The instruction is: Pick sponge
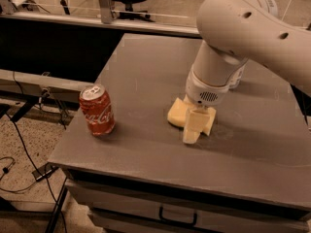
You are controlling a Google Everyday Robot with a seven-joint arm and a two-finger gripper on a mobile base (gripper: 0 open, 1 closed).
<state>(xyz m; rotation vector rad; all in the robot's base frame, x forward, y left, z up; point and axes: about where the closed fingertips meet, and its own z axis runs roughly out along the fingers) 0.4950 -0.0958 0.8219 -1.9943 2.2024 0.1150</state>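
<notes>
Sponge lies flat on the grey table, right at the gripper. Its pale yellow foam shows on both sides of the gripper's tip, a broad piece on the camera's left and a smaller corner on the right.

From my screen I see the gripper pointing straight down from the thick white arm. Its pale tip sits low on the near side of the sponge and overlaps the front edge. I cannot tell whether the tip touches the tabletop. I also cannot tell whether the grip is spread or closed on the foam, because the round wrist housing hides the far side.

A red soda can stands upright well to the camera's left of the gripper, close to the table's left edge and apart from the sponge. Bare tabletop lies between the two.

Nearer to me than the gripper, below the table's front edge, is a drawer with a dark handle. Black cables trail over the speckled floor, far out to the left beyond the can.
</notes>
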